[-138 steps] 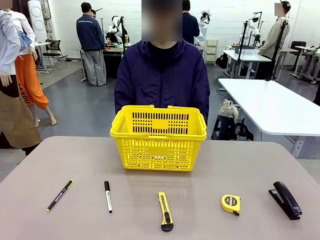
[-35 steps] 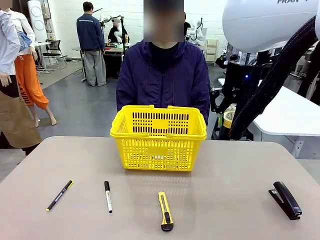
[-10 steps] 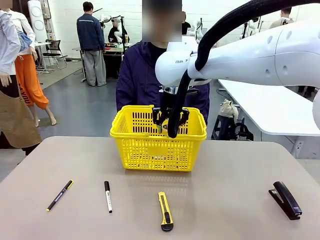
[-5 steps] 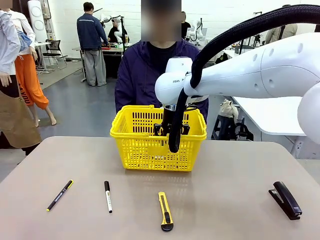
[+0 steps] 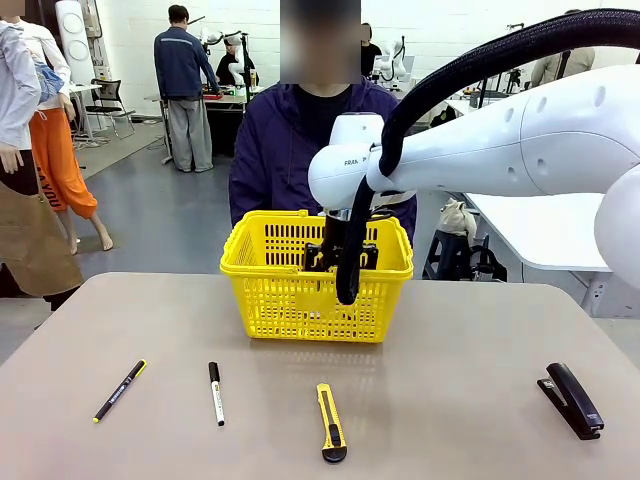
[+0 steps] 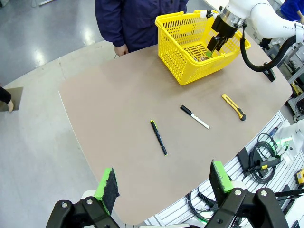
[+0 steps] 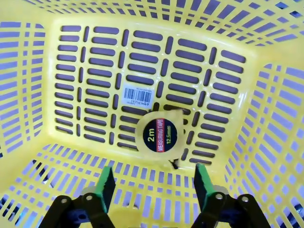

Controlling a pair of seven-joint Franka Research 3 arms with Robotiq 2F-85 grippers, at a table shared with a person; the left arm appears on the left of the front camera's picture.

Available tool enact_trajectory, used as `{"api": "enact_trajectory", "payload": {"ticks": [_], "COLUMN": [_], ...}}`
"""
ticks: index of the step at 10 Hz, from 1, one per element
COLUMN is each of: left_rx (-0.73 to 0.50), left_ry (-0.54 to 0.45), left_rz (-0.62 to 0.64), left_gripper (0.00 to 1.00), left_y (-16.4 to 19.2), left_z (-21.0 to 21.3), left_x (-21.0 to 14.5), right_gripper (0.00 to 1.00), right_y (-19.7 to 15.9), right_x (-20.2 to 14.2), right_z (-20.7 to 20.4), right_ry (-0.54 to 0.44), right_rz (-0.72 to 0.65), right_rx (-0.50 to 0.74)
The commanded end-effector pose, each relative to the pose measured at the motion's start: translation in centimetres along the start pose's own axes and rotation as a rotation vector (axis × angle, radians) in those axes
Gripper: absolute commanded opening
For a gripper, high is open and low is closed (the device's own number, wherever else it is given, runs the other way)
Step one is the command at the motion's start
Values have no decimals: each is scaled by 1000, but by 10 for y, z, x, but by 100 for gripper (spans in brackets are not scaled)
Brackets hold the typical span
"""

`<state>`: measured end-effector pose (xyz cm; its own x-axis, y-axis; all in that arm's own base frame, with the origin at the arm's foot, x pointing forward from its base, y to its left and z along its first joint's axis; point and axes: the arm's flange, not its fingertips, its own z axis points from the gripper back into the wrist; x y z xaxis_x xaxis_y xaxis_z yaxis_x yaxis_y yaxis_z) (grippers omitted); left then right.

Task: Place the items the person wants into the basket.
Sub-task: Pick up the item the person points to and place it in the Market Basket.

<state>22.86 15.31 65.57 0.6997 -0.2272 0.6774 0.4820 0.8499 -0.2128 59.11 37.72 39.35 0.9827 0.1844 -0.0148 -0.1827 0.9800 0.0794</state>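
— Grey workshop floor and other benches lie behind, and the person (image 5: 322, 150) stands at the far edge of the desk (image 5: 460, 330). What lies where, left to right?

— Toward the near left corner is the pen (image 5: 120, 390), its long axis slanting from that corner up toward the basket. Next comes the marker (image 5: 215, 393), almost square to the near edge. Then the knife (image 5: 331, 423) sits at the middle of that edge. I judge neither of those two is wanted.

— And the left gripper (image 6: 164, 173)?

— It is high over the desk's left side, with the jaws wide and nothing between the green pads (image 6: 109, 184). In its own view the pen lies straight ahead, well apart. The barrel runs roughly along the line of sight, so the jaws would close across it.

— The basket (image 5: 316, 290)?

— It stands at the middle of the far edge. The right gripper (image 7: 153, 175) hangs inside it, jaws apart and empty. The tape measure (image 7: 160, 134) lies flat and free on the basket floor, just beyond the fingertips.

— What is left?

— The pen, and the stapler (image 5: 571, 400) toward the near right corner. Its long axis leans back toward the basket. I judge the left arm is nearer the pen and the right arm nearer the stapler, though the right must rise clear of the basket before it reaches.
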Motion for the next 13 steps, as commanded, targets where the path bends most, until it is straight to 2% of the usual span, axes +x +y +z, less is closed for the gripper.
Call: {"api": "enact_trajectory", "payload": {"ticks": [1, 6, 8, 9, 13], "left_rx": [-4, -4, -4, -4, -4], "left_ry": [-3, -3, -3, -3, -3], "left_rz": [-7, -7, -7, -7, -7], "left_gripper": [100, 100, 100, 100, 100], "left_y": [0, 0, 0, 0, 0], "left_z": [0, 0, 0, 0, 0], "left_x": [0, 0, 0, 0, 0], "right_gripper": [100, 100, 100, 100, 100], "right_y": [-4, -3, -2, -3, -29], "right_x": [-2, -6, -11, -18, -62], "right_z": [0, 2, 12, 30, 154], "right_ry": [-9, -5, 51, 62, -53], "right_rz": [22, 36, 4, 3, -62], "right_rx": [6, -5, -35, -20, 25]}}
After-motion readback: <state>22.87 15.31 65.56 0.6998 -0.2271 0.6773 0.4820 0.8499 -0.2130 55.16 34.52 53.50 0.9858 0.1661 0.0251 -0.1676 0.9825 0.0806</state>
